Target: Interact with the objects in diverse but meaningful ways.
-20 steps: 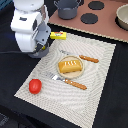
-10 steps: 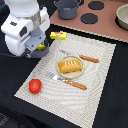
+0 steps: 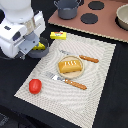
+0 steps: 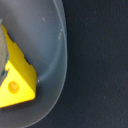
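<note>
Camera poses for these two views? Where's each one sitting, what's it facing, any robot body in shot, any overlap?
Exterior view: raised, off the arm, looking down on the placemat with bread loaf, tomato and butter block; the white arm fills its left.
Wrist view: on the wrist, looking close down at the cheese wedge in a grey dish; no robot body clearly identifiable.
Shared: apparently the cheese, partly hidden under the arm in the exterior view.
</note>
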